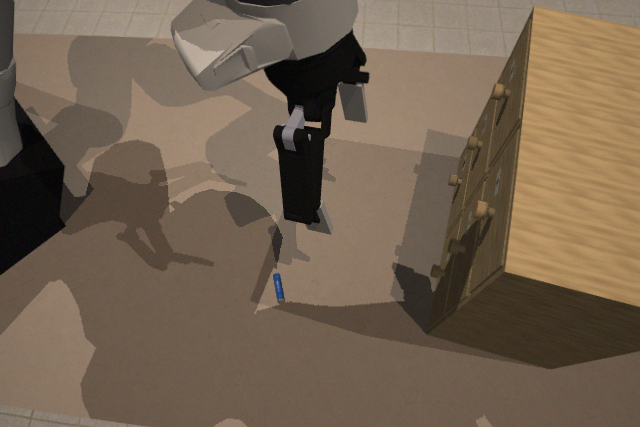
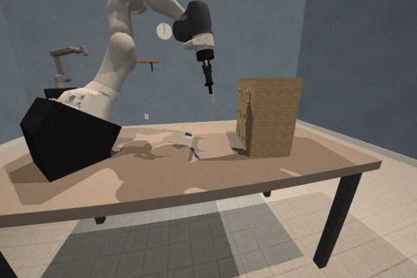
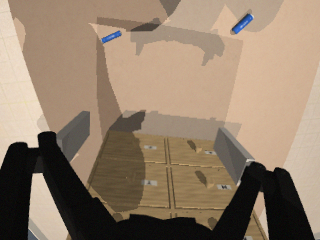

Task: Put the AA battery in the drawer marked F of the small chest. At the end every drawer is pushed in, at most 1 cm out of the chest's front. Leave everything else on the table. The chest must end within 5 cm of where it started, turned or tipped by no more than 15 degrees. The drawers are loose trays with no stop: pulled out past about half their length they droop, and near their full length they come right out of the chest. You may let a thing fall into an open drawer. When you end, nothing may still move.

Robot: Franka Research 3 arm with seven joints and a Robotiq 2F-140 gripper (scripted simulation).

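Two small blue batteries lie on the table. One [image 2: 197, 155] is nearer the front and also shows in the top view [image 1: 278, 286]. The other [image 2: 188, 133] lies farther back. Both appear in the wrist view [image 3: 111, 36] [image 3: 242, 23]; I cannot tell which is the AA. The wooden chest [image 1: 542, 179] [image 2: 269, 116] [image 3: 180, 174] stands at the right with its knobbed drawers all looking pushed in; the labels are too small to read. My gripper [image 1: 336, 169] [image 2: 210, 96] [image 3: 154, 131] hangs high above the table, left of the chest's front, open and empty.
The robot's black base block [image 2: 67, 137] takes up the table's left side. A second small arm [image 2: 64, 62] stands behind it. The table's front edge runs well in front of the nearer battery.
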